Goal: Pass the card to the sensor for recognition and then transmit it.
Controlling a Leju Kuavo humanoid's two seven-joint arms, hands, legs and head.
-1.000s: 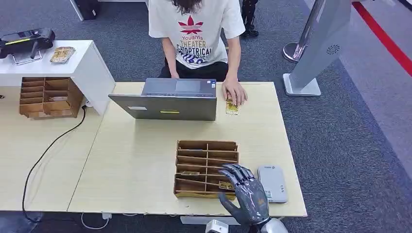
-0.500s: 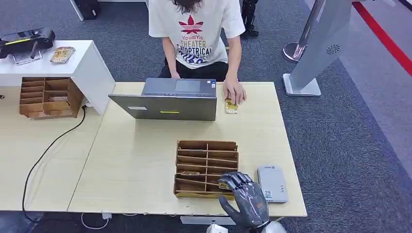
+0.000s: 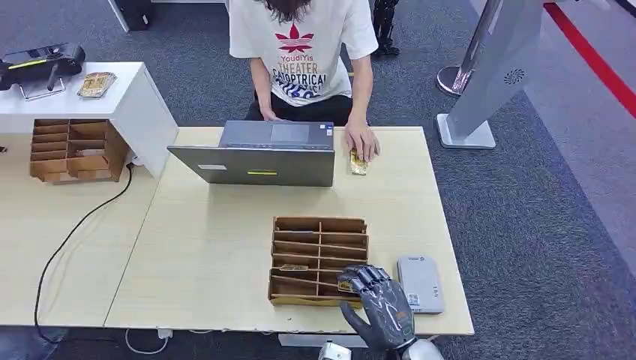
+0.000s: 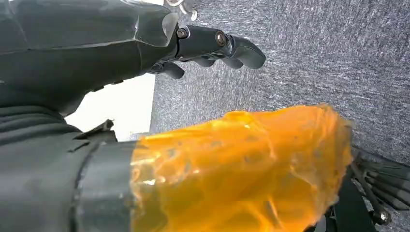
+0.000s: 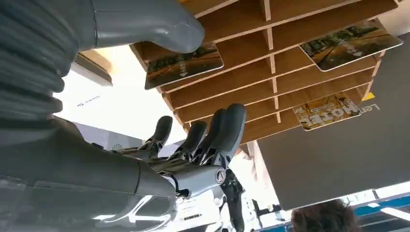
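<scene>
Bright, even indoor light; wrist views slightly blurred.

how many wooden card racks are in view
2: one wooden card rack on the near table by the right robot hand, another on the left table beside the white cabinet.

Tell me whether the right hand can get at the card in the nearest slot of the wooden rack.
Probably yes: the right hand hovers at the rack's near right corner, fingers apart, with the card just ahead and nothing between.

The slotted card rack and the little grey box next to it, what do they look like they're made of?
The card rack looks like thin unfinished wood or plywood: matte tan panels with darker cut edges. The grey box, probably the sensor, looks like smooth moulded plastic with rounded corners and a slight sheen, though painted metal can't be ruled out.
</scene>
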